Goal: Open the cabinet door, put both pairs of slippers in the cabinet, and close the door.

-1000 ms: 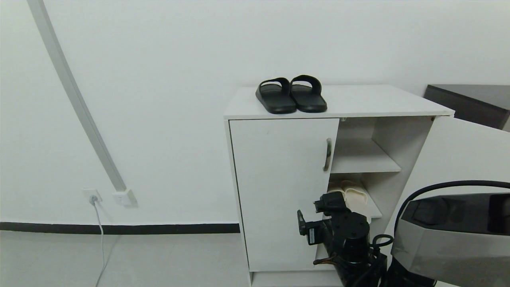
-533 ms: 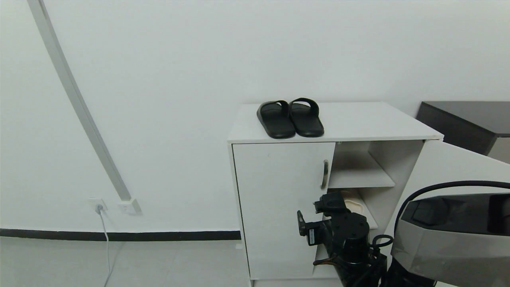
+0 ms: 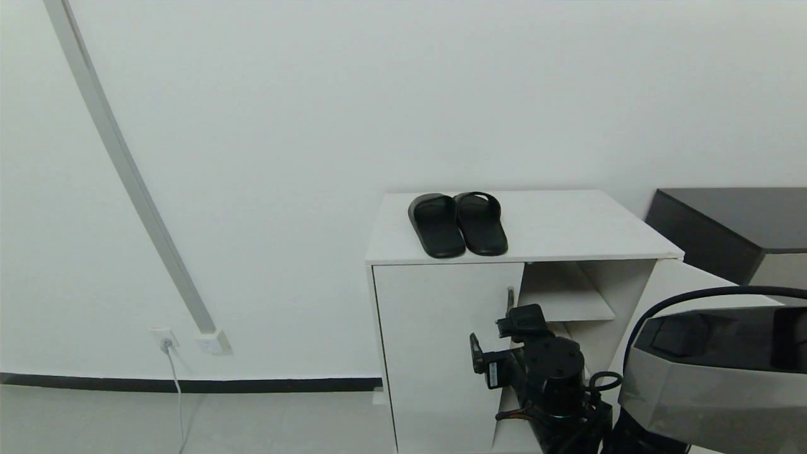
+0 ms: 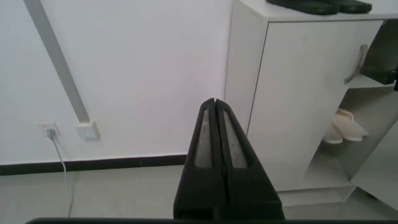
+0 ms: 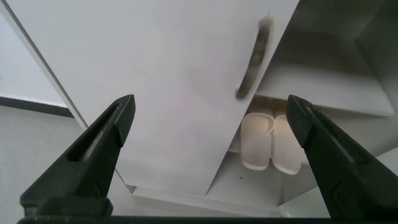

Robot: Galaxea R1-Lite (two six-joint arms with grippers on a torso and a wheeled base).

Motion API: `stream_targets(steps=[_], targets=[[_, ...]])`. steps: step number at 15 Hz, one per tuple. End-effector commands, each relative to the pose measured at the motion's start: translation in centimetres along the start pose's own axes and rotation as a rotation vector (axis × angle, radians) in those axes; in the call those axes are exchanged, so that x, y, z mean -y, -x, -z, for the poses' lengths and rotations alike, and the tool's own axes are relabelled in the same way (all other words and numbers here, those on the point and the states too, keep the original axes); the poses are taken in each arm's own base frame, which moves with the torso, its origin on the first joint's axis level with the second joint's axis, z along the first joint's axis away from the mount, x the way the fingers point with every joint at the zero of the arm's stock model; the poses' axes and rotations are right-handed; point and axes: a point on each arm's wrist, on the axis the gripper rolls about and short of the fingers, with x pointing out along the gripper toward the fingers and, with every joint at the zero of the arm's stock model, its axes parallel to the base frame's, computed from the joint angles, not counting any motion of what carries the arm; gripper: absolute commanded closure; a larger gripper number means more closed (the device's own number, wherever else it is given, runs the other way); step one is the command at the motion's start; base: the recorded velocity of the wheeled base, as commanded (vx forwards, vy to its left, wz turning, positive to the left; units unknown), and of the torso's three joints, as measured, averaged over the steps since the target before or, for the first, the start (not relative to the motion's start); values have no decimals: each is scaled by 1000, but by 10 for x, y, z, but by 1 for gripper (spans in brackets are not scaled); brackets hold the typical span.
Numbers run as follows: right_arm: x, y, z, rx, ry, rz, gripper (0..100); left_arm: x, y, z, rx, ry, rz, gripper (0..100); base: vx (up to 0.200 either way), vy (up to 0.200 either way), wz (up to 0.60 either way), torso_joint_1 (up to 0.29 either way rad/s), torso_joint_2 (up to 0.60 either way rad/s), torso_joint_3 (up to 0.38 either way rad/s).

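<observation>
A pair of black slippers point(image 3: 458, 224) lies side by side on top of the white cabinet point(image 3: 567, 227). The cabinet's left door point(image 3: 441, 340) is shut, with its handle point(image 5: 252, 62) at the inner edge. Its right door point(image 3: 684, 280) stands swung open. A pale cream pair of slippers point(image 5: 273, 140) rests on the lower shelf inside, also seen as the cream pair point(image 4: 348, 124) past the left door. My right gripper point(image 5: 208, 115) is open wide in front of the left door and handle, holding nothing. My left gripper point(image 4: 215, 104) is shut and empty, left of the cabinet.
A dark grey block point(image 3: 731, 221) stands right of the cabinet. A slanted grey conduit point(image 3: 126, 170) runs down the wall to a socket with a cable point(image 3: 166, 345). Bare floor point(image 4: 112, 193) lies left of the cabinet.
The head camera has moved, so the whole picture has slid downward and the cabinet sits lower in view. The cream slippers are now hidden behind my right arm.
</observation>
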Motion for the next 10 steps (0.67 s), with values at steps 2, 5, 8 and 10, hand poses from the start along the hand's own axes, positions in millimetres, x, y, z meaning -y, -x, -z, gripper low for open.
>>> stream_targets(steps=[2,5,8,10], targets=[[0,0,0,0,0,-1,0,0,0,0,1,0,1,100,0,0,0,234,-567,-325],[0,0,0,0,0,-1,0,0,0,0,1,0,1,100,0,0,0,255,-592,-336],[0,0,0,0,0,-1,0,0,0,0,-1,0,1,100,0,0,0,238,-533,-297],[0,0,0,0,0,1,0,0,0,0,1,0,1,100,0,0,0,181,-403,-227]])
